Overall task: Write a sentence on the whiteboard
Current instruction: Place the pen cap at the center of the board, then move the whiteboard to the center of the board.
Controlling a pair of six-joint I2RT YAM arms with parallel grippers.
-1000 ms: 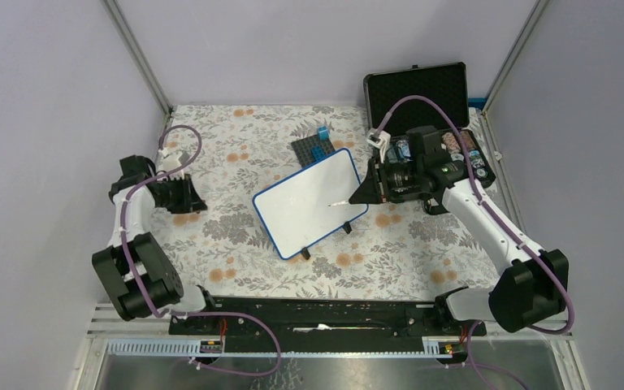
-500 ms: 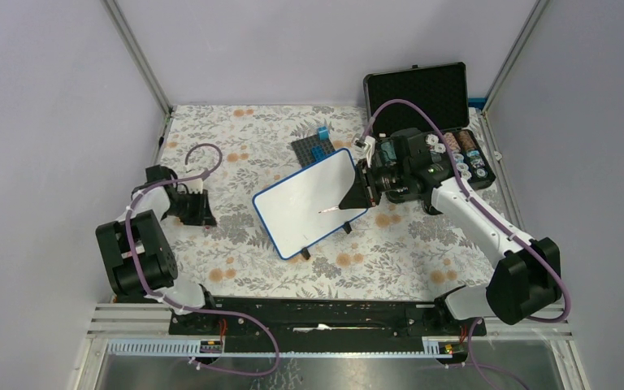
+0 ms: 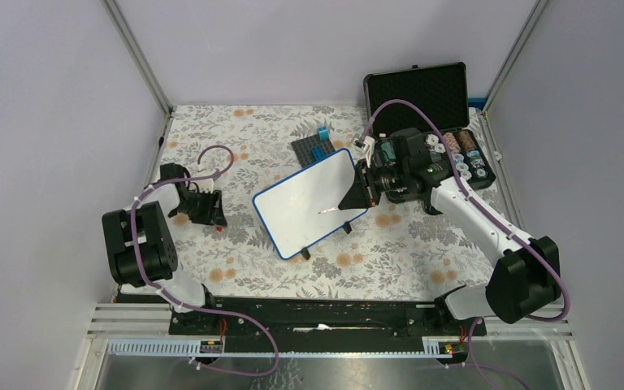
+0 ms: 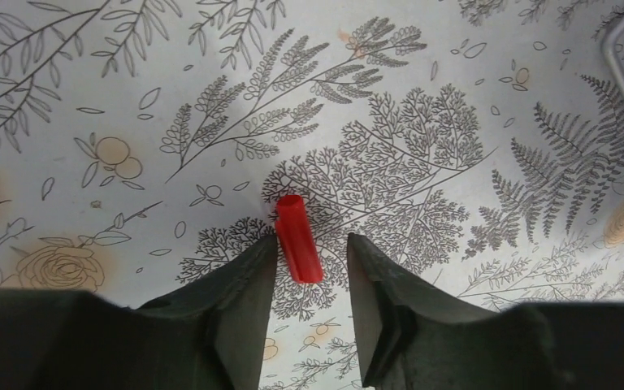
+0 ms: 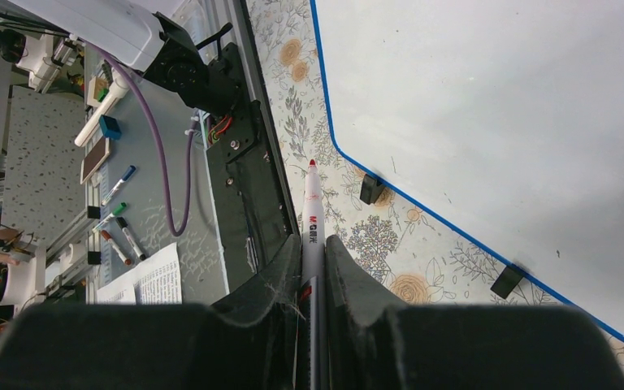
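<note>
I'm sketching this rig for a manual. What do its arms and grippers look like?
The left arm and right arm have white links between chunky black joints, with a purple cable looping along each. The left gripper and right gripper each have two matte black, wedge-shaped fingers tapering to the tips.

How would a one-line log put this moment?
left gripper: open, small red plastic cap lying between jaws on floral cloth | right gripper: shut on white red-tipped marker | blue-rimmed white whiteboard: blank

walls [image 3: 292, 49] plain lilac | tablecloth [image 3: 390, 252] floral, grey and orange | corner posts [image 3: 138, 57] bare metal
</note>
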